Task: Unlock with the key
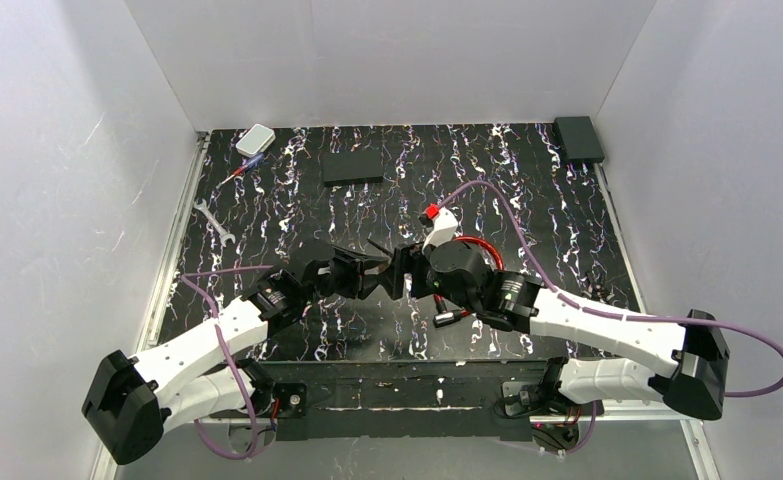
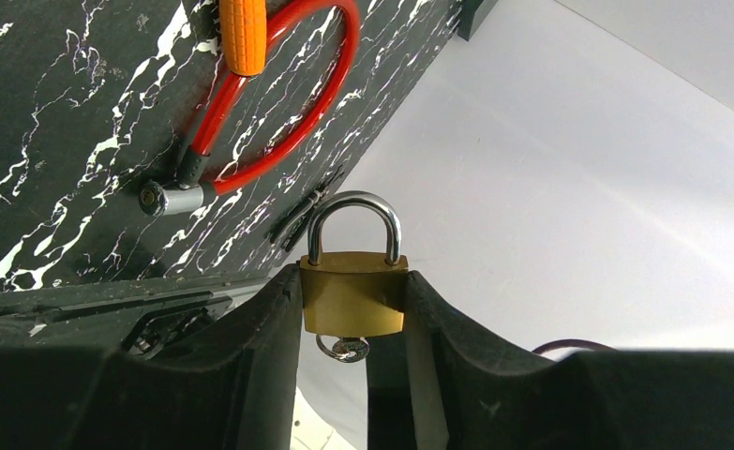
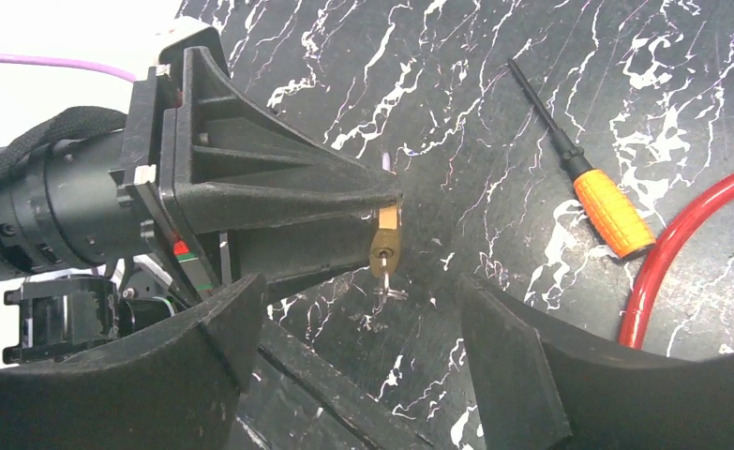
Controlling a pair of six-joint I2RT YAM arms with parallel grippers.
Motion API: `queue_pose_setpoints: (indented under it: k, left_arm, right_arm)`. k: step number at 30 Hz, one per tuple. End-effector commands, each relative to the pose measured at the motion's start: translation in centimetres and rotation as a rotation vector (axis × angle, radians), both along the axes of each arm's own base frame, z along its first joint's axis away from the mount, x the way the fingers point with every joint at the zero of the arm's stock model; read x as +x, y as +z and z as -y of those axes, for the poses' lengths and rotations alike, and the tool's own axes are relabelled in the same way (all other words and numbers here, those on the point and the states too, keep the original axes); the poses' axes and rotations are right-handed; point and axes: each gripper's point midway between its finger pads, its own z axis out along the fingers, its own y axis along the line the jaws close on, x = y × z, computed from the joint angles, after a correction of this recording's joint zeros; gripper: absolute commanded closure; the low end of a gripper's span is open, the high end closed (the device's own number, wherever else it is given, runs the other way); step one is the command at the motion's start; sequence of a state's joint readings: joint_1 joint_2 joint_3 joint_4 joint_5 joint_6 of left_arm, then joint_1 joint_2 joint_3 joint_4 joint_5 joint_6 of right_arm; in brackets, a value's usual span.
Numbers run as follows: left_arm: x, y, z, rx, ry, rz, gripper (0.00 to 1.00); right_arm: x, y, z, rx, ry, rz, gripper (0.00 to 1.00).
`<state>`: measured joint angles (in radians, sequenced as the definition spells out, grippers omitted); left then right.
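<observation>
Three views: one overhead, two wrist-mounted.
The whole table (image 1: 527, 200) is seen from above its near edge, facing far; the padlock (image 2: 352, 292) is viewed closely from opposite sides by the wrist cameras, the red cable (image 3: 661, 262) being shared too.

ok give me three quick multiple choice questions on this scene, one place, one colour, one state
1. Where is the padlock?
A. on the table
B. between the left jaws
C. between the right jaws
2. What colour is the handle of the tool beside the red cable?
A. orange
B. green
C. white
3. How is the padlock's shackle?
A. swung open
B. removed
C. closed
Answers: B, the left wrist view shows both jaws pressing its brass body; A, the ribbed grip is bright orange; C, both shackle legs sit in the body.
</observation>
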<state>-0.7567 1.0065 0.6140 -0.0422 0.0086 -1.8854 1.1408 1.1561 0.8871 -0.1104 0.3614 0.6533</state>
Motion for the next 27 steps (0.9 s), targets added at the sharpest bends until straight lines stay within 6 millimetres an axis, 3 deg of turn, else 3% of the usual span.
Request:
queue_pose_setpoints:
  k: [1,11,22,27]
  left_arm:
    - [-0.2,0.2,0.2,0.004,-0.022,0.024,1.0]
    - [-0.2,-0.2,0.9,0.005,-0.055,0.014,1.0]
    - [0.1,0.7,0.9,-0.016,-0.049,0.043,1.0]
    - [0.1,0.6,0.8,-0.015,-0.046,0.044,1.0]
  right_arm:
    - [-0.3,1.4,0.7,0.011,0.011,0.026,0.22]
    - [-0.1,1.3,0.1,-0.009,0.024,0.031,0.55]
    - [0.2,0.3,0.9,-0.053,-0.007,0.027,0.6]
    - [0.3,0.2,0.7,-0.049,-0.008,0.025,0.7]
